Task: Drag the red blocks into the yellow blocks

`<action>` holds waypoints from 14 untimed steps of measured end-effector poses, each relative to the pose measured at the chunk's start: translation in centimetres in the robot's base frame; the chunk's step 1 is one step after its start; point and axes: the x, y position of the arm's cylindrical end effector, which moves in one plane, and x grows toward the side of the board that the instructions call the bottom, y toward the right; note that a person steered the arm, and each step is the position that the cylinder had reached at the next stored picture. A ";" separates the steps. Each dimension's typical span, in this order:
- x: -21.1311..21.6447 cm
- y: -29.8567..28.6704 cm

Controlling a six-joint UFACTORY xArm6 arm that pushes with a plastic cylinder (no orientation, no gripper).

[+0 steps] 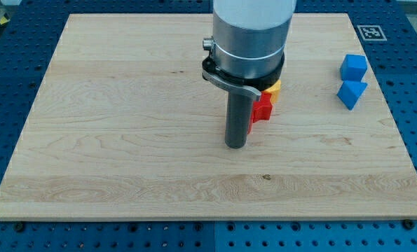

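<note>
A: Red block (263, 108) sits near the board's middle, just right of my tip (235, 145), partly hidden behind the rod. Its outline looks star-like, though the rod covers too much to be sure. A second red piece may lie below it by the rod; I cannot tell.

B: And the yellow?

A: Only a sliver of a yellow block (274, 87) shows, on the far side of the red one and touching it, under the arm's collar.

B: So which step is this?

A: Late, I judge. Red and yellow already meet, so the push is closing or being tidied.

B: The end effector?

A: No jaws, only a bare rod. The tip rests on the board (124, 126), on the near-left side of the red block, seemingly against it.

B: Next?

A: A short, gentle shove up and right, keeping red from slipping sideways off the tip. The two blue blocks (352, 79) at far right are well apart and need no care.
</note>
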 end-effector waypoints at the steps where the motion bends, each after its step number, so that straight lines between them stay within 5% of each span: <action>1: 0.0 -0.3; 4: 0.7 2.7; 14: -5.0 -0.7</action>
